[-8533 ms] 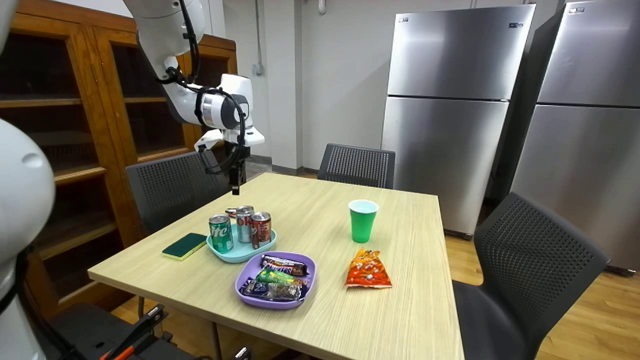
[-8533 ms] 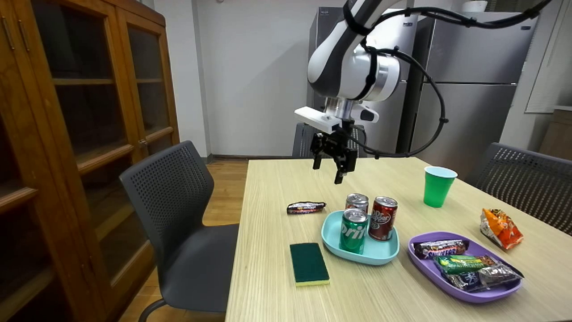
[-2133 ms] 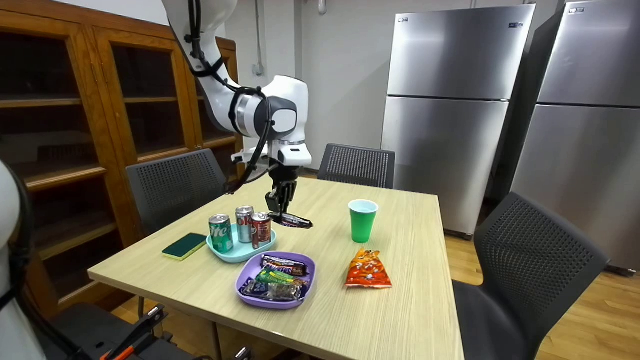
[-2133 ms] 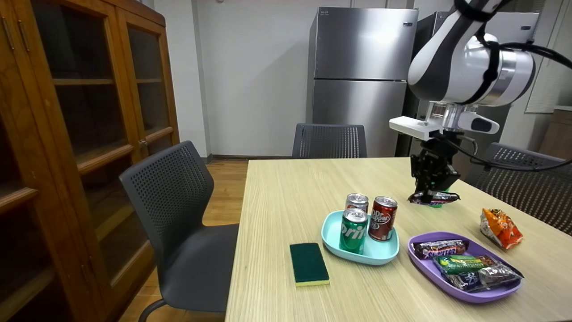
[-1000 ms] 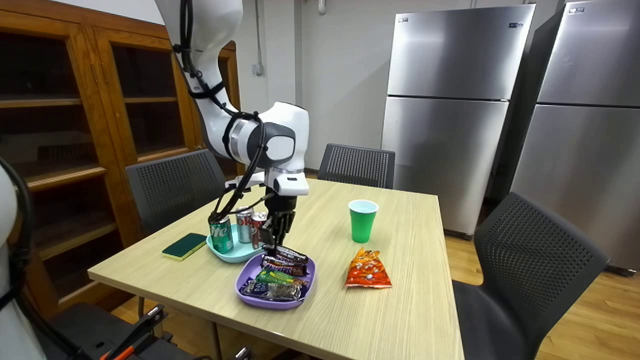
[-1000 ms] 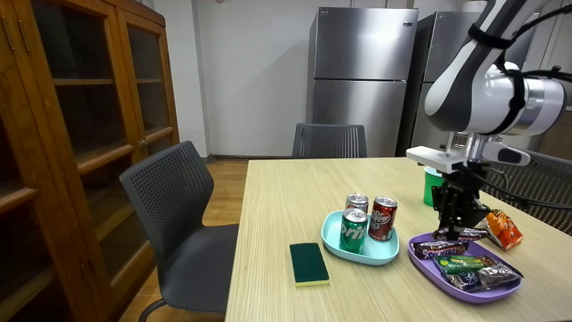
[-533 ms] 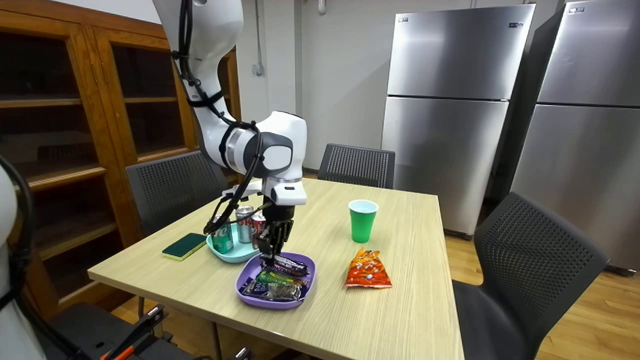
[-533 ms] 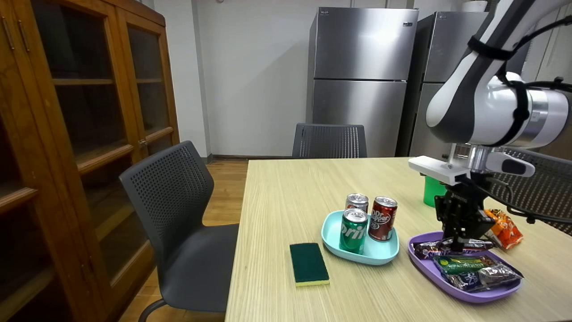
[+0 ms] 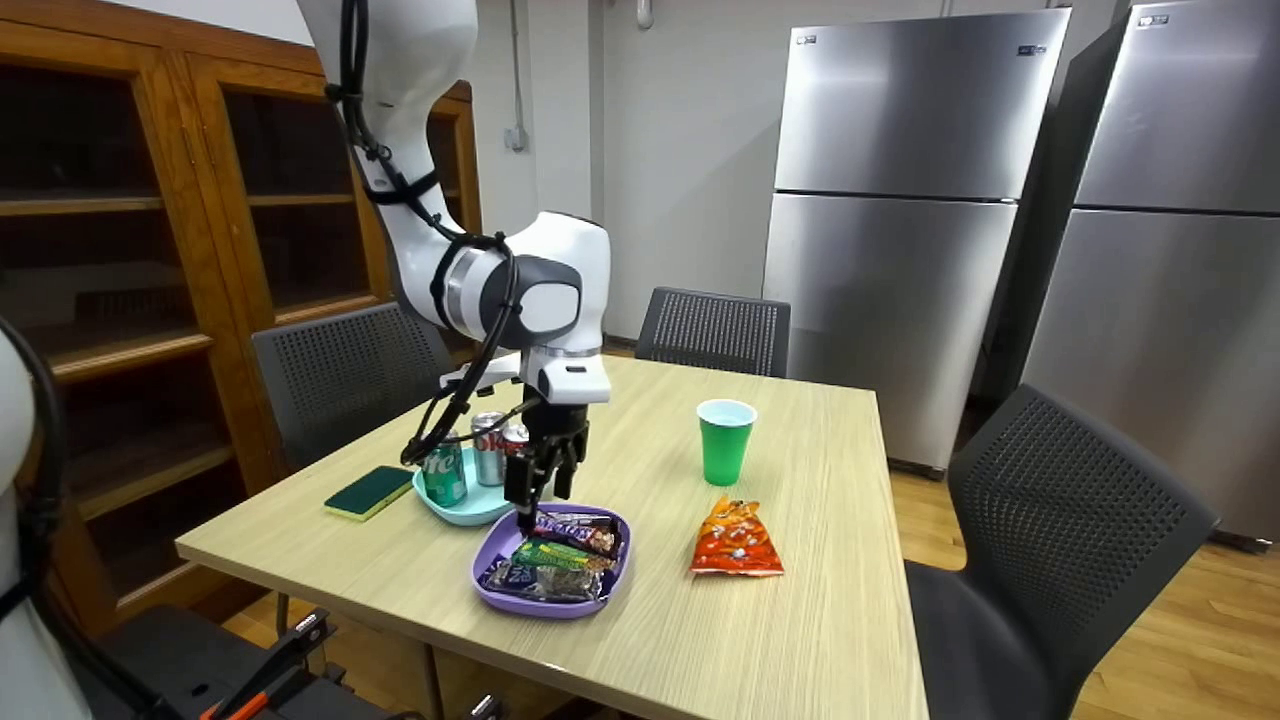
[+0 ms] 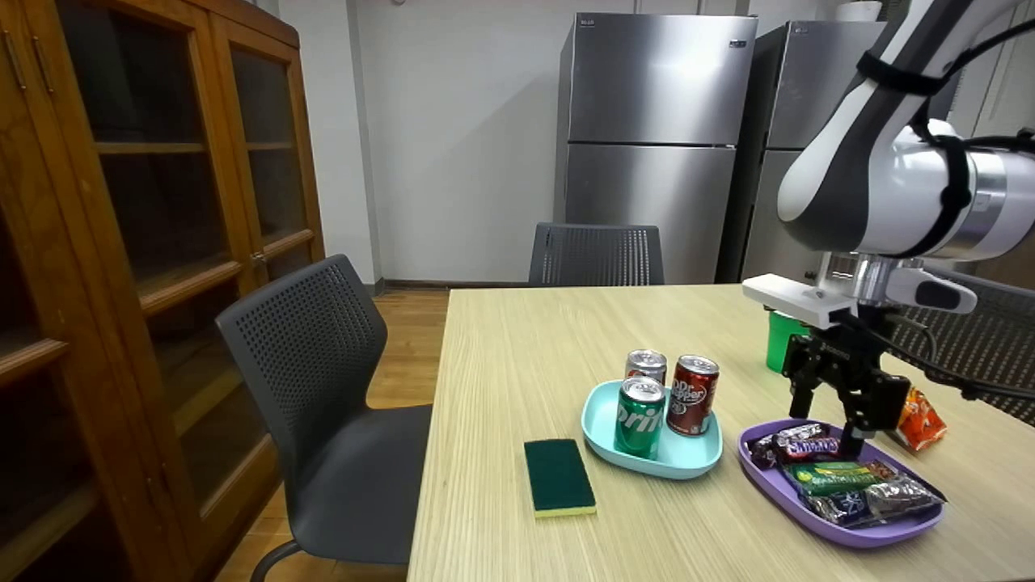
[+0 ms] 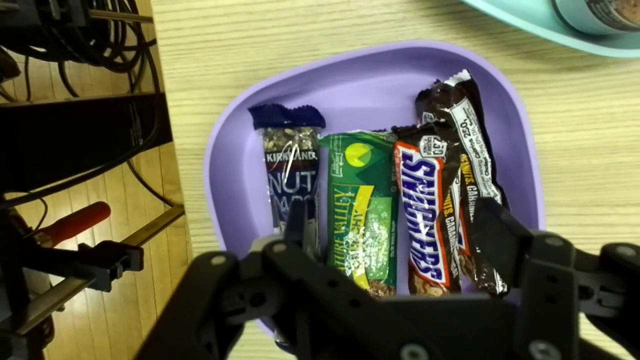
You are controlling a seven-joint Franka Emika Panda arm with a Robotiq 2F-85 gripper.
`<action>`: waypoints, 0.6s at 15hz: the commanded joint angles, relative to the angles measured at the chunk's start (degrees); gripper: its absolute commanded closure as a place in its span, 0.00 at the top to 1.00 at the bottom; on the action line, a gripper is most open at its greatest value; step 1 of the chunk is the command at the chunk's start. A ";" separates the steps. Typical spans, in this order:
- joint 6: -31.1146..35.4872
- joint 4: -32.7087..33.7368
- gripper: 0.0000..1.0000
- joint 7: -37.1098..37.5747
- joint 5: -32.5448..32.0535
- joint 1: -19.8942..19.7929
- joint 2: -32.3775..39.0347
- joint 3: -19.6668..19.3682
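One Snickers bar (image 11: 425,215) lies loose, label up, in the purple tray (image 11: 385,95), partly overlapping a second dark-wrapped bar (image 11: 472,160) set slightly aslant beside it. You have the gripper (image 11: 394,216) over the purple tray, its fingers pointing down and standing well apart; contact between fingertips and wrappers is not discernible. The purple tray also contains a green Nature Valley bar (image 11: 357,165), next to the Snickers bar, then a Kirkland nut bar (image 11: 292,175). Just beside the purple tray, locate the teal tray (image 10: 687,458), carrying a Sprite can (image 10: 639,424), a Dr Pepper can (image 10: 691,396) and a silver can (image 10: 647,365), all upright. Farther from the purple tray, past the teal one, lies the sponge (image 10: 558,477). On the purple tray's other side you find the orange snack bag (image 9: 737,545) near it and the green cup (image 9: 724,450) farther off.
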 commanded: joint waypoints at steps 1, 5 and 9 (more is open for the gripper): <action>0.54 -4.42 1.00 0.07 -1.20 0.39 -6.48 -0.58; -1.04 -6.94 1.00 0.28 -3.16 0.09 -11.53 -0.55; -3.20 -8.68 1.00 -0.76 -5.92 -0.95 -16.09 -0.16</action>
